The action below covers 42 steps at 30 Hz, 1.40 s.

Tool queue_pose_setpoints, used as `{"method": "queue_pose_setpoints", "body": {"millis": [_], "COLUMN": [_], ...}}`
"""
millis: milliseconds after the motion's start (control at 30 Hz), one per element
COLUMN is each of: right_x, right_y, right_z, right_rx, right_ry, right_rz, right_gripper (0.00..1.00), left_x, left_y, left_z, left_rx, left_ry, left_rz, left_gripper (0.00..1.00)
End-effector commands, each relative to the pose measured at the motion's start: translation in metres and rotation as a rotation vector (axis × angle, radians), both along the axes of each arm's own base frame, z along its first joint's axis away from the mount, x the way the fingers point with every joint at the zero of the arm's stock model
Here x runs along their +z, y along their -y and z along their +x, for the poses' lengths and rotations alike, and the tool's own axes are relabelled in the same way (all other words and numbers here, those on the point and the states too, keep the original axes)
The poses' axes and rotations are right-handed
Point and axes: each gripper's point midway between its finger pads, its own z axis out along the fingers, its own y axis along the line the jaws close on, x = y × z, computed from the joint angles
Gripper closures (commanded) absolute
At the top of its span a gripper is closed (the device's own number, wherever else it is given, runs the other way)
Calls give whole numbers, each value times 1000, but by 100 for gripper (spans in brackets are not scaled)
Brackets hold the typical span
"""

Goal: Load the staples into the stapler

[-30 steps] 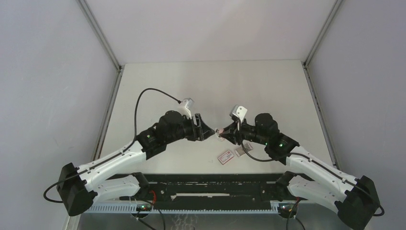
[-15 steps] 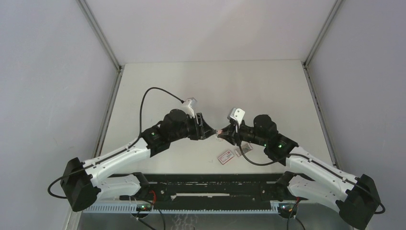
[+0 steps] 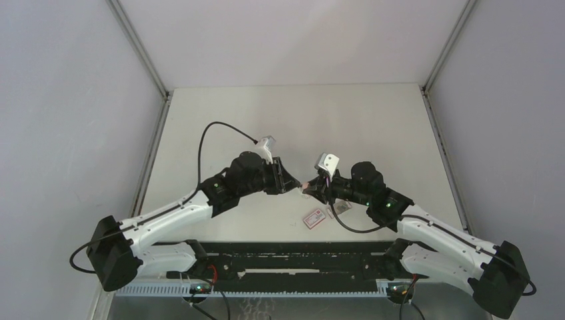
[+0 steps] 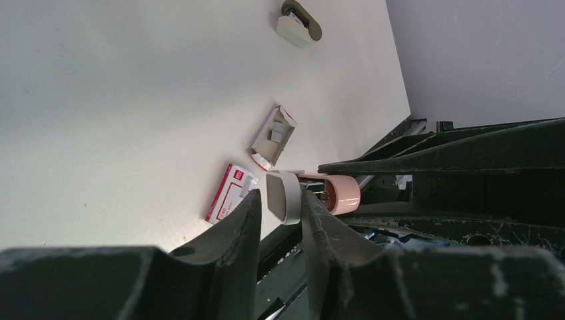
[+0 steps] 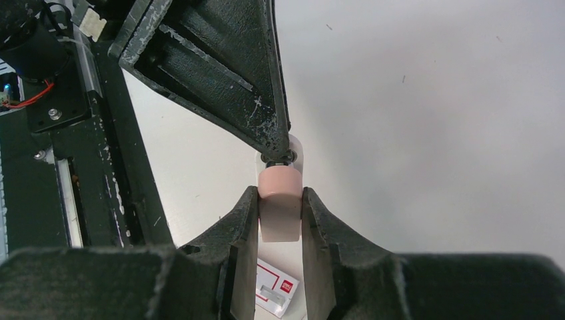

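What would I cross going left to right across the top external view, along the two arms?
The left arm's base → left claw → stapler → right claw → right arm's base.

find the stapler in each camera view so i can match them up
Top external: the stapler is at the centre, where the two arms meet.
Left wrist: lower centre, its pale end between the left fingers.
Right wrist: centre, its pink body clamped between the right fingers.
Shared landmark: the white box with a red label, lying near the stapler in all three.
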Motion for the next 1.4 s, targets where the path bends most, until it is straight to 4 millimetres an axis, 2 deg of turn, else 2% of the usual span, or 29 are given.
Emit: {"method": "queue_pose_setpoints", "body": {"millis": [0,267,433,533,567,800,1067,1200,1233,1367], "right_x": [26,29,25,22,21,23,28,24,23,16], "right_y": [-4,-3,-3,-1,0,8,21,34,37,45], "right_z": [5,8,10,13,14,17,20,33,36,43], "right_rx": [-4,-23,-27,-46,-49,-82,-141,-253,-274,-336], "right_ry": [89,107,107,109,110,142,183,147,133,74], "right_rz": [63,73,63,48,45,37,57,80,90,145], "right_gripper": [100,100,100,100,100,100,100,100,99,72], "left_x": [23,9,12,9,7,4,-10,-4,-2,6], "left_y": [8,7,13,11,10,4,-27,-36,-38,-51], "left_z": [8,8,6,8,9,13,28,31,32,33], "left_rx": [8,16,-8,7,14,45,152,185,194,251], "left_ry": [27,-6,-13,-17,-21,-16,-21,-3,3,14], "left_rz": [-53,-14,-39,-28,-22,-9,29,-3,-20,-91], "left_gripper": [68,75,85,98,100,100,100,100,100,100]}}
